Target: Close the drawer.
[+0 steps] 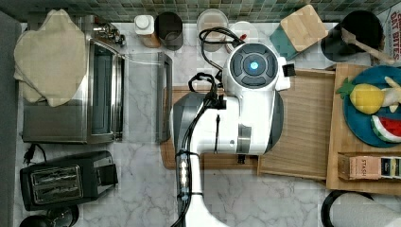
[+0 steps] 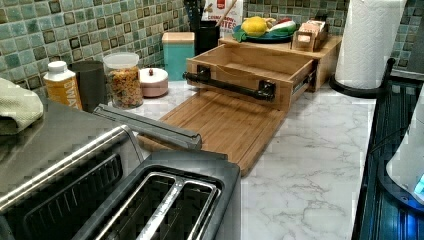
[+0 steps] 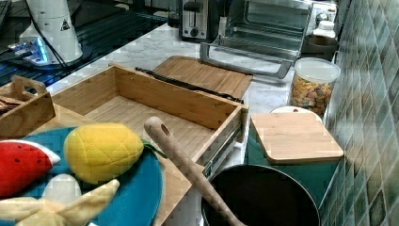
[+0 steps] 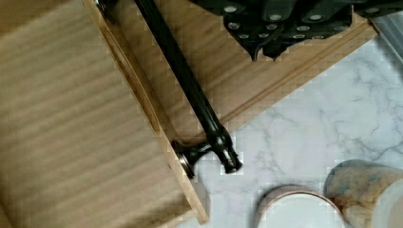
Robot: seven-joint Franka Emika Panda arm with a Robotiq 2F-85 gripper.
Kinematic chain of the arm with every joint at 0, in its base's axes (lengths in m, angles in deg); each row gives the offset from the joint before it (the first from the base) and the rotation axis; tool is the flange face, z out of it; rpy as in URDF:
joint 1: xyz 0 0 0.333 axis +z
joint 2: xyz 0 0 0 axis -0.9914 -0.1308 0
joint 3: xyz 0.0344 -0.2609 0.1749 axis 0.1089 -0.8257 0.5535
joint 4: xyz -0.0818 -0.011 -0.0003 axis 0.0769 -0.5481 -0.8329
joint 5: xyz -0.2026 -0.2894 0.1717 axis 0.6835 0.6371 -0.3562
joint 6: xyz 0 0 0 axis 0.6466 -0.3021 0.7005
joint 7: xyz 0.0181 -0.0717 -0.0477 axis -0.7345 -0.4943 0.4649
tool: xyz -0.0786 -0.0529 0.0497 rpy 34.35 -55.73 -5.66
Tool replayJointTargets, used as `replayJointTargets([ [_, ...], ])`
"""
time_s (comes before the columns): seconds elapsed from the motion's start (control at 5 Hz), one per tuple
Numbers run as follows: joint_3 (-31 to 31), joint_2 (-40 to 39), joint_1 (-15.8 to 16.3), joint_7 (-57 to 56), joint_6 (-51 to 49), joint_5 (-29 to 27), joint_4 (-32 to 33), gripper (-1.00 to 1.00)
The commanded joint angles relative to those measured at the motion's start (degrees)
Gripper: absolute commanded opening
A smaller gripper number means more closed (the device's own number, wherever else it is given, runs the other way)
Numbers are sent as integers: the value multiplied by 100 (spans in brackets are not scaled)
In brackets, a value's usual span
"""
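Toaster oven (image 1: 71, 94) door open. Black toaster (image 1: 66, 179) beside it. Cutting board (image 2: 225, 125) on marble. Cereal jar (image 2: 123, 80) near tiled wall.

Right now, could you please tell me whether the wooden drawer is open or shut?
Open. The drawer is pulled well out, its empty wooden floor exposed, and its black handle overhangs the cutting board.

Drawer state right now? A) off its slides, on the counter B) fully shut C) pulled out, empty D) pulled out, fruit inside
C: in the left view the drawer stands out from its cabinet with its black bar handle over the cutting board, and the right view shows only its bare wooden bottom.
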Motion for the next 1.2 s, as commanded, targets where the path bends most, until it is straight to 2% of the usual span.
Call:
replayJointTargets([
  [0.2,65,-497,-161,-1077,140,-556,344,-100],
  [0.4,-64,-594,-60,-1111,516,-390,602,-100],
  [0.6,-21,-788,-161,-1131,680,-303,644,-100],
  [0.8,159,-860,-405,-1184,650,-84,592,-100],
  [1.0,-105,-930,-296,-1598,838,-67,647,-100],
  [1.2,-113,-997,-399,-1818,1151,76,793,-100],
])
